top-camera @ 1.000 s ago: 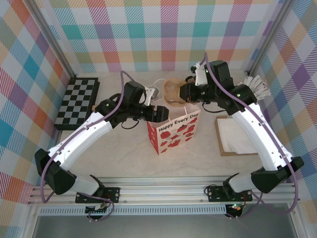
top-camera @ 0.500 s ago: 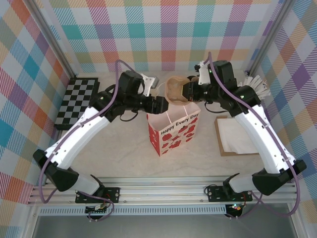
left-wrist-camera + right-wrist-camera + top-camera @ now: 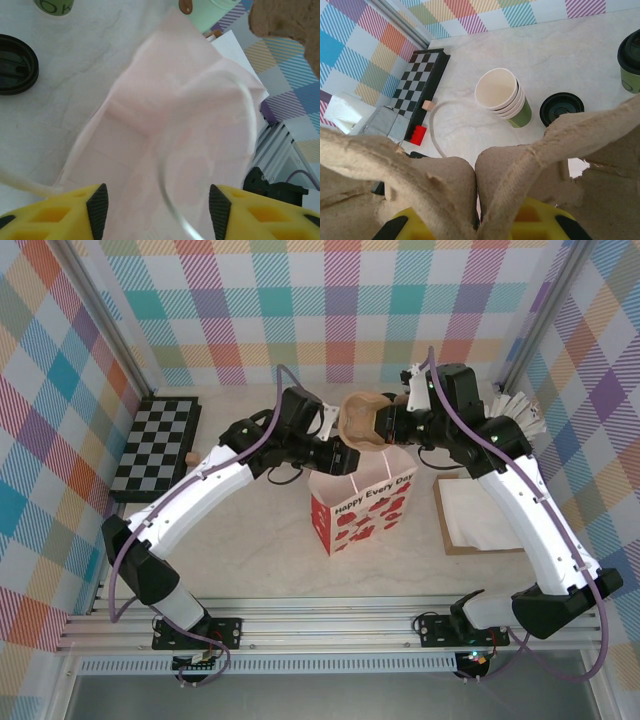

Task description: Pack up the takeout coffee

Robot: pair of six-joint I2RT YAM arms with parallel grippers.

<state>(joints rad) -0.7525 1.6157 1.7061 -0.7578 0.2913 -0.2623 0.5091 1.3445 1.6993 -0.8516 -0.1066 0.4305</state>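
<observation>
From above I see the right gripper (image 3: 385, 428) clamped on the cardboard carrier (image 3: 360, 420) at the gift bag's (image 3: 368, 510) far rim, at left wrist the left gripper (image 3: 158, 207) half open, empty, over its mouth, at right wrist the takeout coffee (image 3: 631, 60) right of the loose lid (image 3: 561, 107).

Wear glossy white shells (image 3: 195, 505) between bulky black joints (image 3: 140, 575). Trail thin purple cables (image 3: 112, 595) alongside every link. End in yellow fingers (image 3: 55, 220) faced with black pads (image 3: 97, 210). Sit on black base plates (image 3: 200, 630).

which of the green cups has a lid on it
The single green cup at the right wrist view's right edge, black-lidded; the nested stack is open-topped.
</observation>
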